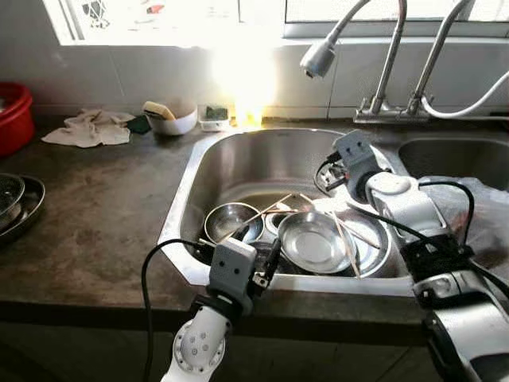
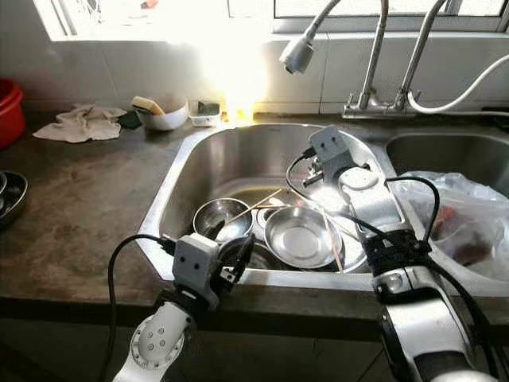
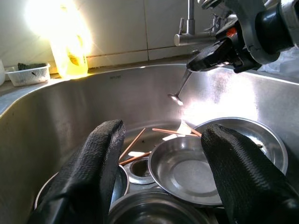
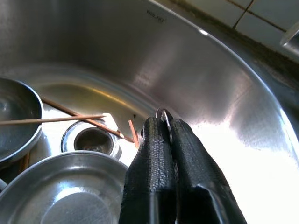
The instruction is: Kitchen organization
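Right gripper (image 4: 161, 128) above sink (image 1: 238, 159) basin, jaws clenched on spoon (image 3: 180, 91). Left gripper (image 3: 161, 154) over sink's near rim, jaws released.

Metal spoon (image 3: 179, 88) hanging above sink dishes (image 1: 314, 241)

Glare is thrown from the window (image 1: 175, 16) onto the tiled wall (image 1: 95, 72); below it, perhaps stone, lies a dark counter (image 1: 103, 215).

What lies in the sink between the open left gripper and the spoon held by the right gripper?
In the left wrist view, a steel plate and chopsticks lie between the left gripper and the spoon in the right gripper.
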You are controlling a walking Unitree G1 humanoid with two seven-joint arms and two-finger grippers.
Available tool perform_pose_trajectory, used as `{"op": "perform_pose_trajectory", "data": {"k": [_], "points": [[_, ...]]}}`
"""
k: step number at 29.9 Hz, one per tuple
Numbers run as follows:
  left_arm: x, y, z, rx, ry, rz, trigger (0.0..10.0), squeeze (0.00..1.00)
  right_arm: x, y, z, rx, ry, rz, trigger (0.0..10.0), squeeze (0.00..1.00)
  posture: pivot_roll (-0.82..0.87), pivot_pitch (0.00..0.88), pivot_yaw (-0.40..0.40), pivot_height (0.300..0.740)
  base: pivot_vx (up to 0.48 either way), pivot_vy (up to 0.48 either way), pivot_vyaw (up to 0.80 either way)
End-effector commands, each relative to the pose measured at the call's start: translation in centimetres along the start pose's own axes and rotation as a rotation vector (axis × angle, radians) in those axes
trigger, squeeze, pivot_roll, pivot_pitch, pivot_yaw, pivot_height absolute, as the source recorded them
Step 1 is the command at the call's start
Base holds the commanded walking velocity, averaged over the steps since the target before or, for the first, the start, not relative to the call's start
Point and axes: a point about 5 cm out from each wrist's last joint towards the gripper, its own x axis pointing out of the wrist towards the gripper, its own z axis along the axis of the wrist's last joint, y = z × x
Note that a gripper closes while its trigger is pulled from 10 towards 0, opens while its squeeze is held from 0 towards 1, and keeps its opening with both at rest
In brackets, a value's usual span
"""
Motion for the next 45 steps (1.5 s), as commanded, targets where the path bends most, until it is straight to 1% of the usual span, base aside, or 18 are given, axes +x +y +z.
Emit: {"op": "perform_pose_trajectory", "data": {"k": [1, 2, 3, 4, 5, 15, 16, 17, 21, 23, 25, 28, 29, 31, 32, 37, 41, 45], "points": [[-0.4, -0.1, -0.3, -0.005, 0.027, -0.009, 10.0, 0.0, 0.1, -0.4, 0.0, -0.015, 0.013, -0.007, 10.0, 0.0, 0.03, 0.075, -0.032, 0.74, 0.0, 0.0, 0.0], [-0.4, -0.2, -0.3, -0.018, 0.029, -0.018, 10.0, 0.0, 0.2, -0.5, -0.4, -0.019, 0.025, -0.009, 10.0, 0.0, 0.03, 0.077, -0.035, 0.74, 0.0, 0.0, 0.0], [-0.4, -0.3, -0.3, -0.022, 0.027, -0.027, 10.0, 0.0, 0.2, -0.6, -0.5, -0.03, 0.028, -0.017, 10.0, 0.25, 0.03, 0.076, -0.035, 0.74, 0.0, 0.0, 0.0], [-0.4, -0.4, -0.2, -0.023, 0.026, -0.033, 10.0, 0.0, 0.3, -0.7, -0.5, -0.038, 0.03, -0.022, 10.0, 0.25, 0.03, 0.077, -0.036, 0.74, 0.0, 0.0, 0.0], [-0.4, -0.4, -0.2, -0.022, 0.025, -0.031, 10.0, 0.0, 0.3, -0.7, -0.6, -0.035, 0.032, -0.031, 10.0, 1.0, 0.03, 0.077, -0.034, 0.74, 0.0, 0.0, 0.0], [-0.2, -0.4, -0.2, -0.025, 0.024, -0.037, 10.0, 0.0, -0.1, -1.0, -0.6, -0.001, -0.014, -0.095, 10.0, 1.0, 0.02, 0.076, -0.025, 0.74, 0.0, 0.0, 0.0], [-0.2, -0.4, -0.2, -0.026, 0.023, -0.041, 10.0, 0.0, -0.3, -1.0, -0.2, 0.009, -0.057, -0.1, 10.0, 0.26, 0.02, 0.073, -0.024, 0.74, 0.0, 0.0, 0.0], [-0.1, -0.5, -0.2, -0.027, 0.022, -0.043, 10.0, 0.0, -0.6, -1.0, 0.3, 0.022, -0.11, -0.116, 10.0, 0.0, 0.02, 0.073, -0.025, 0.74, 0.0, 0.0, 0.0], [-0.1, -0.4, -0.3, -0.022, 0.026, -0.044, 10.0, 0.0, -2.0, -0.9, 1.5, 0.09, -0.26, -0.164, 10.0, 0.0, 0.01, 0.069, -0.027, 0.74, 0.0, 0.0, 0.0], [-0.3, -0.3, -0.6, -0.005, 0.037, -0.042, 10.0, 0.0, -3.7, -0.6, 1.9, 0.165, -0.391, -0.213, 10.0, 0.0, 0.02, 0.068, -0.031, 0.74, 0.0, 0.0, 0.0], [-0.3, -0.2, -0.8, -0.005, 0.044, -0.036, 10.0, 0.0, -4.7, -0.4, 2.0, 0.202, -0.46, -0.238, 10.0, 0.0, 0.02, 0.068, -0.027, 0.74, 0.0, 0.0, 0.0], [-0.4, 0.0, -0.9, 0.007, 0.05, -0.032, 10.0, 0.0, -6.0, -0.1, 1.9, 0.21, -0.518, -0.279, 10.0, 0.0, 0.01, 0.064, -0.022, 0.74, 0.0, 0.0, 0.0], [-0.4, 0.1, -0.8, 0.009, 0.047, -0.029, 10.0, 0.0, -6.7, 0.5, 1.7, 0.228, -0.547, -0.286, 10.0, 0.0, 0.01, 0.063, -0.018, 0.74, 0.0, 0.0, 0.0], [-0.3, 0.2, -0.7, 0.012, 0.042, -0.025, 10.0, 0.0, -7.1, 1.0, 1.5, 0.231, -0.56, -0.289, 10.0, 0.0, 0.01, 0.063, -0.018, 0.74, 0.0, 0.0, 0.0], [-0.2, 0.4, -0.4, 0.019, 0.023, -0.016, 10.0, 0.0, -7.9, 2.2, 0.9, 0.216, -0.583, -0.282, 10.0, 0.0, 0.0, 0.059, -0.017, 0.74, 0.0, 0.0, 0.0], [0.0, 0.9, 0.2, 0.037, -0.002, 0.008, 10.0, 0.0, -8.9, 3.7, -0.1, 0.242, -0.584, -0.273, 10.0, 0.0, 0.0, 0.054, -0.021, 0.74, 0.0, 0.0, 0.0], [-0.5, 1.4, 1.0, 0.039, -0.019, 0.029, 10.0, 0.0, -10.6, 6.5, -2.3, 0.291, -0.534, -0.212, 10.0, 0.0, 0.0, 0.044, -0.013, 0.74, 0.0, 0.0, 0.0], [-0.9, 1.8, 0.8, 0.046, -0.005, 0.037, 10.0, 0.0, -11.4, 7.7, -3.3, 0.293, -0.505, -0.175, 10.0, 0.0, 0.0, 0.035, -0.007, 0.74, 0.0, 0.0, 0.0]]}}
